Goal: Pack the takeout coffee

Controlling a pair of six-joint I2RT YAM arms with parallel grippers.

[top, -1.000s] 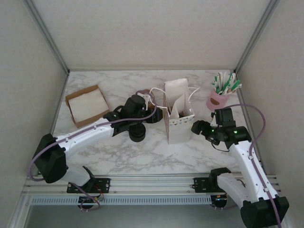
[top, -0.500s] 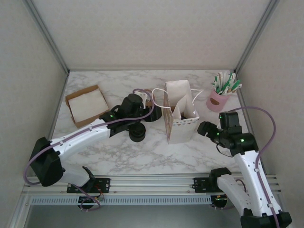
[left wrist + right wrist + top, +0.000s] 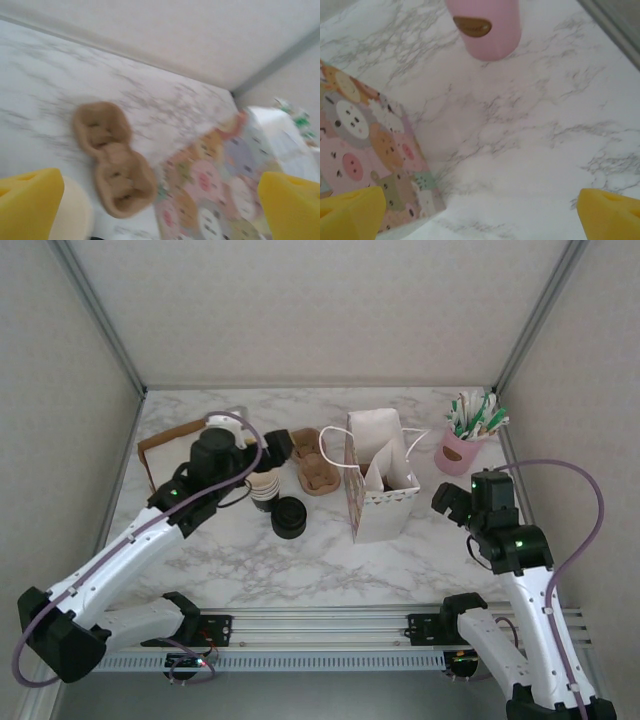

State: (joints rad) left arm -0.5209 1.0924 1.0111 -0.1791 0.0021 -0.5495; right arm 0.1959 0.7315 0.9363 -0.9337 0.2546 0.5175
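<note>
Since the earlier frame the left arm has swung back to the left, away from the paper bag (image 3: 378, 512), and its wrist now hangs over the near right corner of the cardboard box (image 3: 152, 446). That retreat has uncovered the stack of nested cups (image 3: 263, 490), which stands just left of the squat pile of black lids (image 3: 289, 518). The right arm has drawn slightly right and toward us, and the bag has not shifted.

The left gripper (image 3: 279, 447) points right toward the brown cup carrier (image 3: 316, 476). In its wrist view the yellow pads (image 3: 30, 200) sit at opposite edges, spread wide and released with nothing between them. Below them lie the carrier's two empty wells, the cream mouth of the top cup in the stack, and the animal-printed side of the bag.

The right gripper (image 3: 445, 503) hovers just right of the bag, apart from it. Its jaws are likewise spread and empty above bare marble table (image 3: 300, 565). The pink holder (image 3: 461, 448) of straws stands further back on the right.

The bag stands upright in the middle of the table, mouth open, its white handles drooping over the right and left edges. Where the takeout coffee sits we cannot tell, as the bag's interior is folded and shadowed from above
</note>
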